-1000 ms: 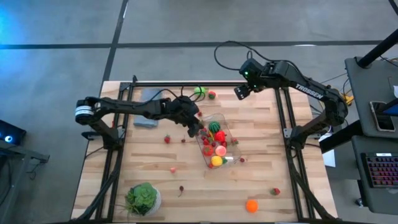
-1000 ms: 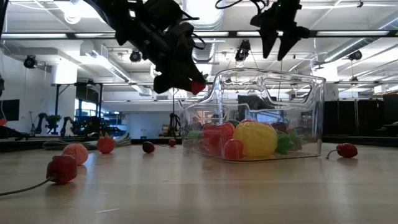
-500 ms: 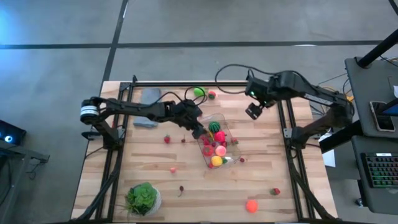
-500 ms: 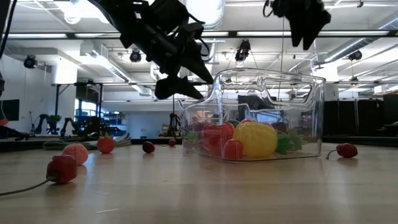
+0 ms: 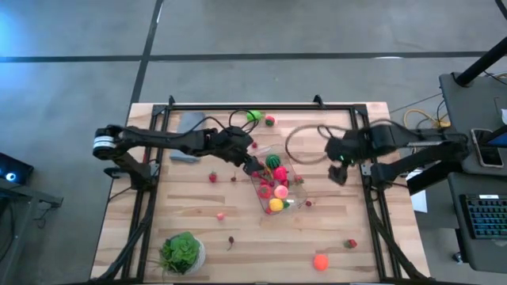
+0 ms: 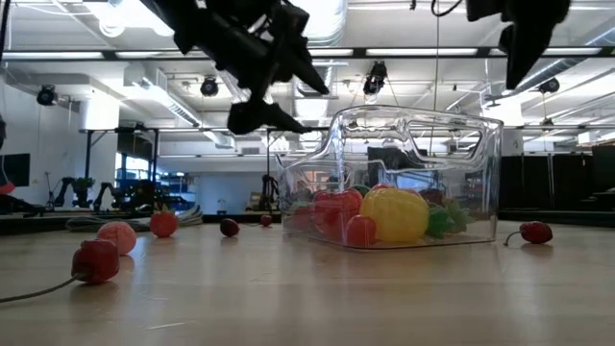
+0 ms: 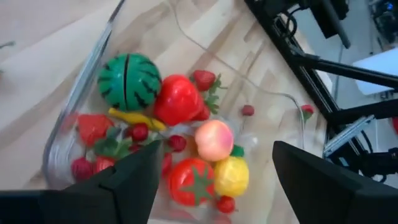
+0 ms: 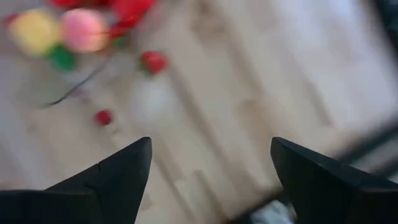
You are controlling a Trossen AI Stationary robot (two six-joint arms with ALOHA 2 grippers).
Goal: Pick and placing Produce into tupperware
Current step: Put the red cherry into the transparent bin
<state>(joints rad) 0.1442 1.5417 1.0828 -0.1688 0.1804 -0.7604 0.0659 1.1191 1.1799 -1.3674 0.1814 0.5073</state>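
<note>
The high view looks straight down on the whole wooden table [image 5: 238, 229]. The low view sits at table-top height, close to the clear tupperware [image 6: 413, 178], facing the room behind. The left wrist view peers down into that same tupperware [image 7: 74, 124], close over the striped melon [image 7: 129, 81]. The right wrist view looks down on bare boards, with loose berries [image 8: 153, 61] nearby.
</note>
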